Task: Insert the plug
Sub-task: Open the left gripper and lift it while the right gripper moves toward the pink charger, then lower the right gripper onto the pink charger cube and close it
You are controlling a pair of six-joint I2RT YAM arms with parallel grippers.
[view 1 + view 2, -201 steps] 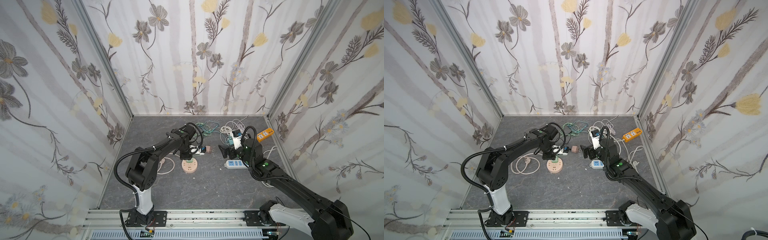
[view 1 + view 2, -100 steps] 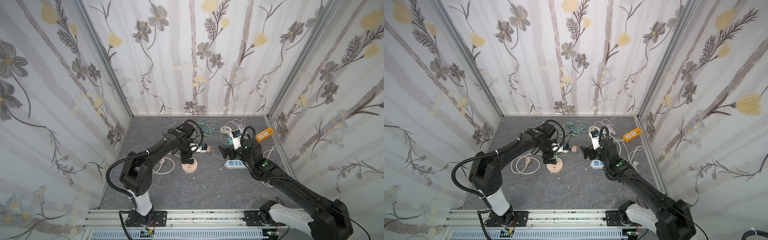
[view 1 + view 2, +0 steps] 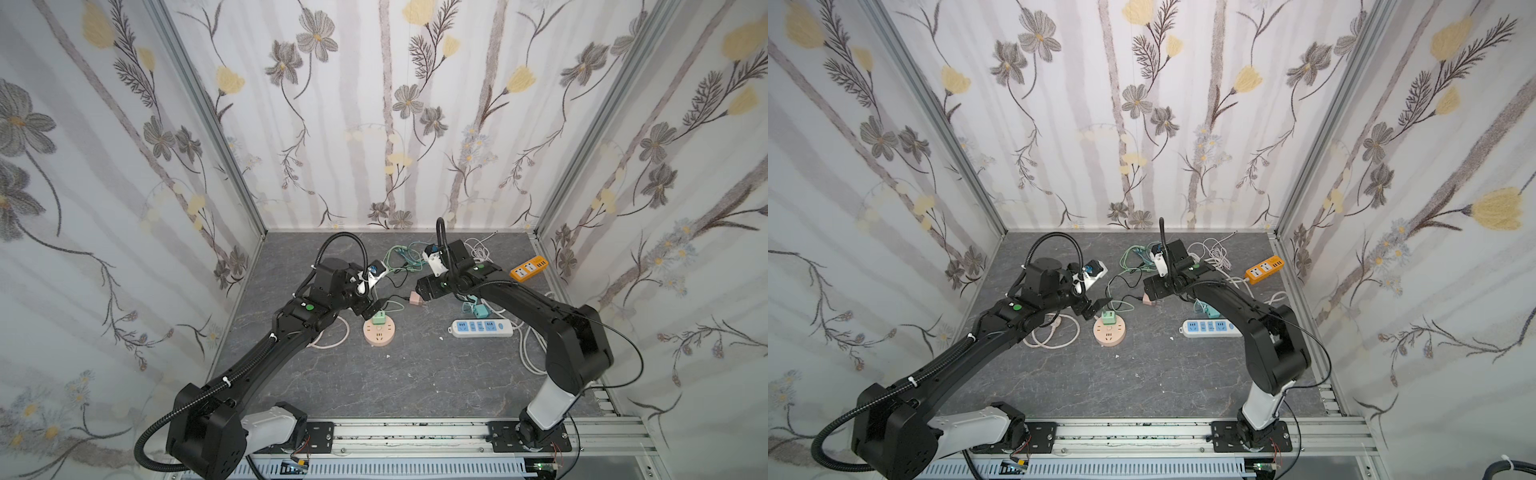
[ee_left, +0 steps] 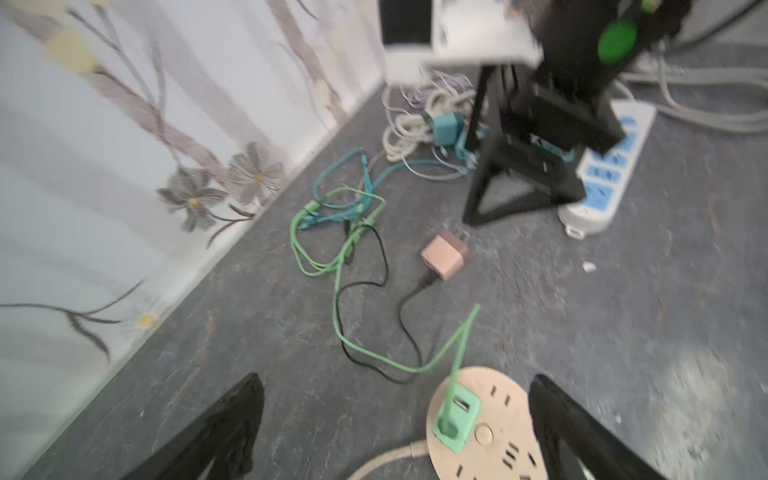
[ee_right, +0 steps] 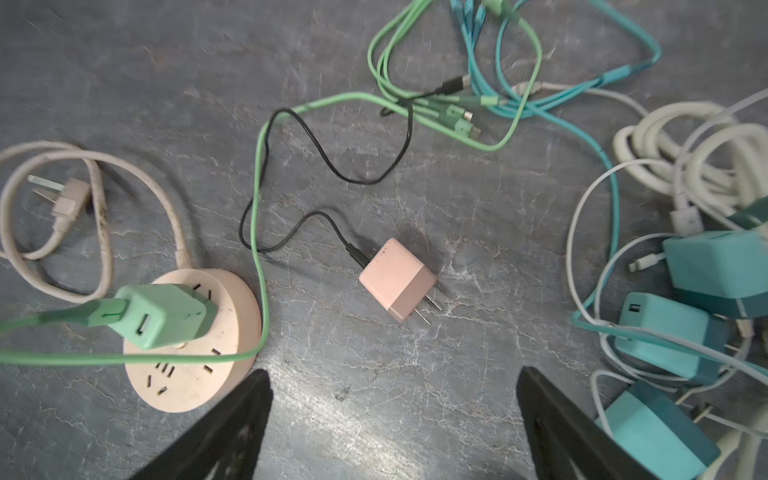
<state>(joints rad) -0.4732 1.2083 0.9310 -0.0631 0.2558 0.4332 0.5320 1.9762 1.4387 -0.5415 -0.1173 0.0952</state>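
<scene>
**Green plug on the round socket, both grippers wide open**

The mint-green cube charger plug sits on top of the round peach-pink socket disc, close to its far edge. In the right wrist view it looks a bit tilted. Its prongs are hidden underneath, so I can't tell how deep it's seated. Its green cable curls off toward the back of the table.

The left gripper is spread wide and gripping nothing. Its black fingers hang just beside the green plug, not touching it. In the left wrist view the plug and part of the disc show up between the two fingers.

The right gripper is wide open too and also empty. It hovers over the pale pink cube charger, which lies on its side on the grey stone-look tabletop. Its two prongs point out sideways and a thin black cable is plugged into its back. It's near the round socket but clearly apart from it.

Other stuff lying around:
- a white-and-blue power strip to the right
- an orange power strip by the right wall
- a bunch of teal cube chargers
- a tangle of green and teal cables
- coiled white cords
</scene>
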